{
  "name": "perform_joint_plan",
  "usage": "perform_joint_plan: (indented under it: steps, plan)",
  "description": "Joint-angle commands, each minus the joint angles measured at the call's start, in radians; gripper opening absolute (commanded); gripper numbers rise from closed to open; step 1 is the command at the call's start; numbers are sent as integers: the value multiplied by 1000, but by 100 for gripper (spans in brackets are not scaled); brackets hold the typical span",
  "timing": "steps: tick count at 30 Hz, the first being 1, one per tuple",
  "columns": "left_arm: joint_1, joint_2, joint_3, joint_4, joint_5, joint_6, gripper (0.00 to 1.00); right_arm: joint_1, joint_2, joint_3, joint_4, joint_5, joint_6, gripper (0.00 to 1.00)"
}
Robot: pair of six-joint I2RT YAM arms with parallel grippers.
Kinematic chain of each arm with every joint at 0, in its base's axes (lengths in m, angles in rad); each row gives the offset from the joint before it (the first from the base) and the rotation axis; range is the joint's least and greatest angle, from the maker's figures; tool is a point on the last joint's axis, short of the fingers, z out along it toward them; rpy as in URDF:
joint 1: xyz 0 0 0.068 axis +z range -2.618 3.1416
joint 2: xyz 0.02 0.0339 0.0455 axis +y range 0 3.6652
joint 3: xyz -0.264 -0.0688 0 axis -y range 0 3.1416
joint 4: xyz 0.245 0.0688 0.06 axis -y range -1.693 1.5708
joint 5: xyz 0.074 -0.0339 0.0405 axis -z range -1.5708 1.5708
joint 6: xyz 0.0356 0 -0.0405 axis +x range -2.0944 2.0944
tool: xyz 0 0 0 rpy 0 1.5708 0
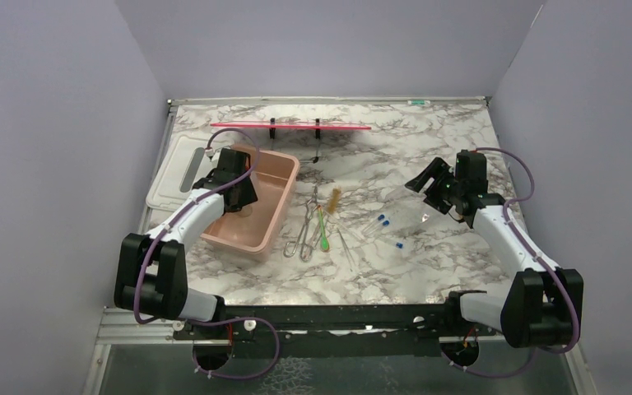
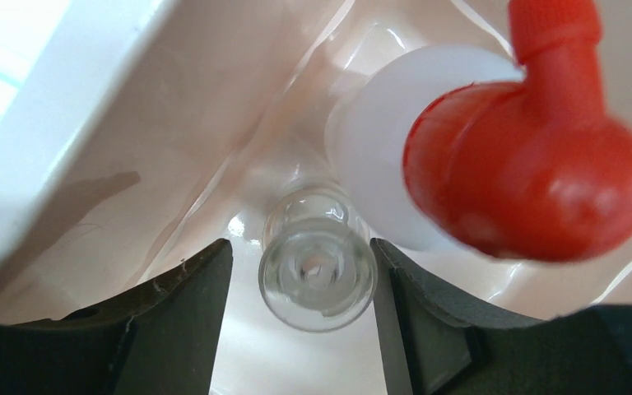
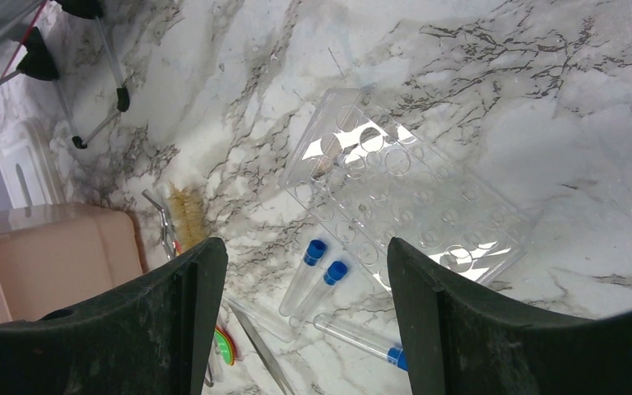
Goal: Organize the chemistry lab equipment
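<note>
Left gripper (image 2: 300,253) spread open, a glass vial (image 2: 318,280) loose between its jaws inside the pink tub (image 1: 251,239).
The vial is clear and round, seen end-on, its long axis pointing away from the wrist camera. The red-nozzled squeeze bottle (image 2: 535,156) is just beside it. The right gripper (image 3: 304,248) hangs open and empty over the blue-capped tubes (image 3: 334,273).

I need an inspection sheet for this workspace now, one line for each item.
Surface: marble table, no spill seen.
Job's things: glass vial and squeeze bottle inside pink tub; tongs, green-handled tool, brush, blue-capped tubes on table.
Clutter: clear well plate, red-topped stand, white board.
Grippers: left gripper jaws open around vial; right gripper open, empty.
Cables: purple cables loop along arms.
Surroundings: plain walls.
</note>
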Motion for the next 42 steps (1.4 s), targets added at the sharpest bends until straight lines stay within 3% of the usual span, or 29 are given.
perform_joint_plan:
  steps: [1,14,19,25,28,32,36,42]
  plan:
    - [5,-19,36,-5,-43,-3,65,-4,7,-5,23,-4,-13,75]
    - [2,-144,87,-89,-1,5,66,-5,3,-4,20,-15,-13,75]
    - [1,-217,110,-132,19,17,66,-4,3,-1,39,-108,-45,75]
    - [1,-318,164,-135,173,97,66,-4,3,-3,87,-284,-73,70]
    - [2,-367,208,-133,336,167,67,4,11,5,96,-365,-136,68]
    - [2,-418,235,-98,615,232,67,103,0,20,70,-310,-208,69]
    - [0,-507,196,-23,826,270,67,296,-19,-12,120,-144,-228,73]
    - [1,-664,97,40,820,283,70,488,19,-53,220,9,-252,72]
